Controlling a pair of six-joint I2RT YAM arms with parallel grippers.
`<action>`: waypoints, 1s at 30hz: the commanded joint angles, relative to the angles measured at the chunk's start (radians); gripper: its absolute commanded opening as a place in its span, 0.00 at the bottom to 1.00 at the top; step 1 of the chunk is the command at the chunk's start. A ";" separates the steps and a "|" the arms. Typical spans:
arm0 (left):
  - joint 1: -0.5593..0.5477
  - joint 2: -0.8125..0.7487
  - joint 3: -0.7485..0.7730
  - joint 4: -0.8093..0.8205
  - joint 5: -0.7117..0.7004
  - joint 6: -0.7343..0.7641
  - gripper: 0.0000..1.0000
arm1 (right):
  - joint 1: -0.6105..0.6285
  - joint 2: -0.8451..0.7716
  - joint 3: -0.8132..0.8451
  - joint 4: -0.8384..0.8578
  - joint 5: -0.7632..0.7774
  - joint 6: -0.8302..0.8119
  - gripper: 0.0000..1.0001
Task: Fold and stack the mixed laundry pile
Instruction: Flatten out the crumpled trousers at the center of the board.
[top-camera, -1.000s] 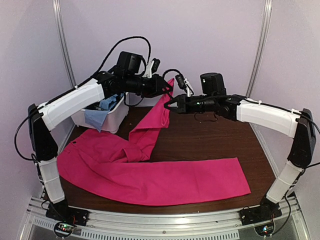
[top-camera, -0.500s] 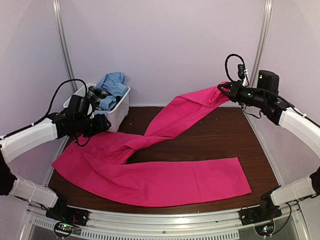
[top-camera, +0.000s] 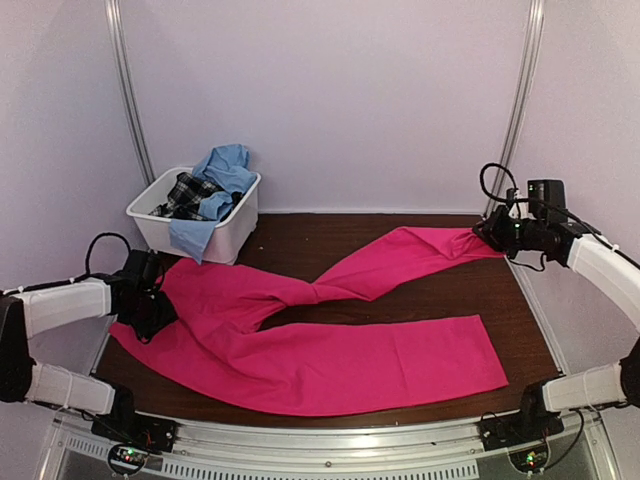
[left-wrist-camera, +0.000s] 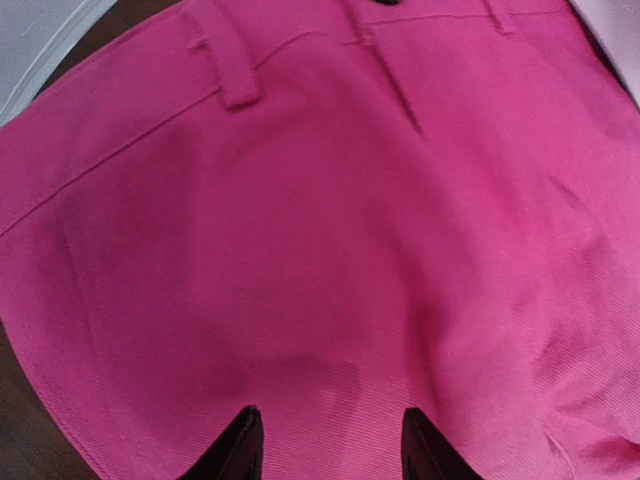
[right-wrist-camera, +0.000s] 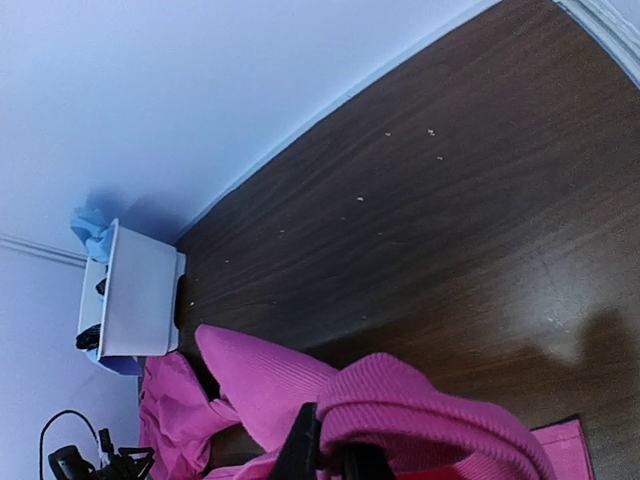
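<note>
- Both arms have come down since half a second ago. The right hand (top-camera: 488, 232) has sunk a little at the back right, still well above the surface (top-camera: 430, 290). The left hand (top-camera: 150, 305) has dropped to the waist end at the left edge.
- From above, the pink trousers (top-camera: 330, 345) lie spread with the waist to the left. The near leg runs left to right along the front, and the far leg slants to the back right with a twist midway. The blue shirt (top-camera: 228, 165) and plaid garment (top-camera: 185, 190) sit in the white tub (top-camera: 200, 225).
- Left wrist view: the fingers (left-wrist-camera: 240, 450) stand apart over the cloth below the waistband, pinching nothing.
- Right wrist view: the right hand is clamped on the bunched hem.
- The risk I see: with the waist unheld, another pull rightward would likely drag the whole garment, and the twist would end up folded in.
</note>
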 joint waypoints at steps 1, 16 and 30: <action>0.061 -0.064 -0.048 -0.051 -0.058 -0.042 0.49 | -0.104 -0.018 -0.041 -0.100 0.103 0.018 0.33; -0.464 0.267 0.551 0.095 0.035 0.859 0.77 | -0.126 0.042 -0.106 0.140 -0.281 -0.190 0.88; -0.681 0.833 1.059 -0.128 0.060 1.372 0.75 | -0.087 0.140 -0.181 0.218 -0.323 -0.211 0.83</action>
